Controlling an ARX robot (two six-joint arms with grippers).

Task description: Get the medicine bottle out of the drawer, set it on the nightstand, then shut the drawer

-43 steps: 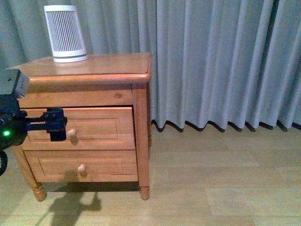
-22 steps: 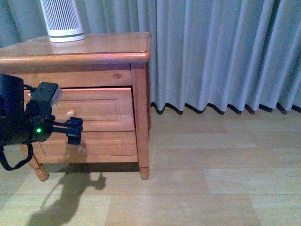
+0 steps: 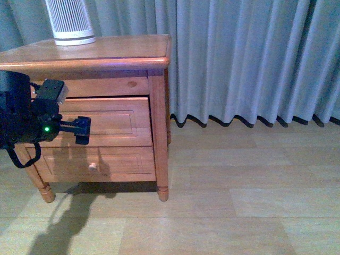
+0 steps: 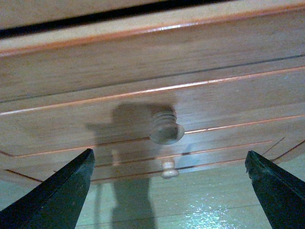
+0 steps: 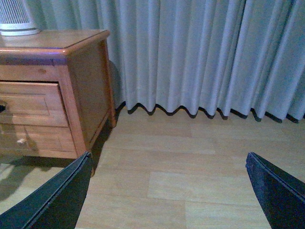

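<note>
Medicine bottle not visible in any view; the drawer's inside is hidden. Drawer (image 3: 114,122), upper one of the nightstand (image 3: 106,53), sits left of centre in the front view, pulled out a little, with a dark gap along its top edge. Its round knob (image 4: 167,129) shows mid-frame in the left wrist view, with the lower drawer's knob (image 4: 168,169) just under it.

Left gripper (image 3: 81,130) hangs in front of the drawer face at knob height and covers the knob in the front view. Its fingers (image 4: 62,191) are spread wide and hold nothing, one in each lower corner of the wrist frame, clear of the knob. A green light glows on the left arm (image 3: 47,128).

Right gripper (image 5: 167,155): fingers (image 5: 57,200) also wide apart and empty, over the wood floor (image 5: 190,181), well to the right of the nightstand.

Lower drawer (image 3: 117,162) is shut. A white ribbed cylinder (image 3: 69,21) stands at the top's back left, cut by the frame's upper edge. A grey pleated curtain (image 3: 249,58) fills the right and upper frame. The arm's shadow (image 3: 64,223) lies on the floor at lower left.
</note>
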